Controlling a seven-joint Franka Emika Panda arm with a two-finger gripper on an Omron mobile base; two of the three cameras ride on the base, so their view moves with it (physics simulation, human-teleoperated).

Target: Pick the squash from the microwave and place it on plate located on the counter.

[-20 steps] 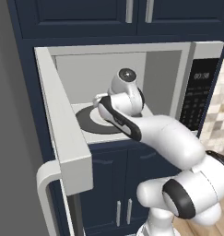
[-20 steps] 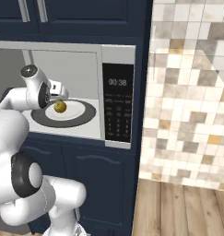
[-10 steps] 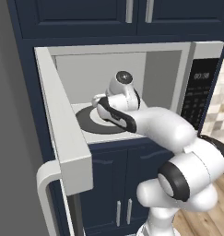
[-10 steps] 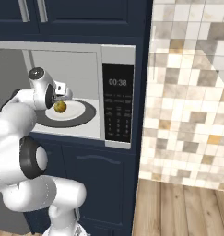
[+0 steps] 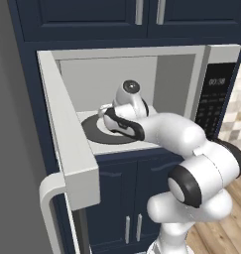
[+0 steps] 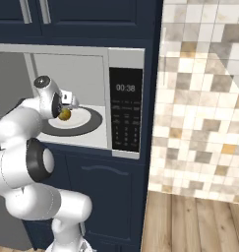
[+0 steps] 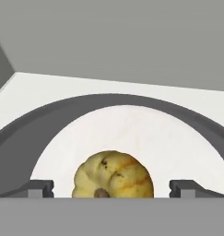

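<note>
The squash (image 7: 113, 177), small, yellow and ribbed, sits on the white turntable plate (image 7: 132, 133) inside the microwave (image 5: 142, 54). My gripper (image 7: 112, 189) is open, with one fingertip on each side of the squash and a clear gap to both. In the right base view the gripper (image 6: 66, 108) hangs just over the squash (image 6: 65, 114), deep in the cavity. From the left base view my wrist hides the squash. The counter and its plate are out of view.
The microwave door (image 5: 67, 144) stands swung open to the left, its white handle (image 5: 50, 208) low at the front. A dark grey ring (image 6: 94, 125) surrounds the turntable plate. The black keypad panel (image 6: 126, 110) is on the right. Navy cabinets sit above and below, with a tiled wall (image 6: 204, 98) at right.
My hand has pushed further into the microwave and dropped toward the squash, which now lies between the fingers. The squash has not moved.
</note>
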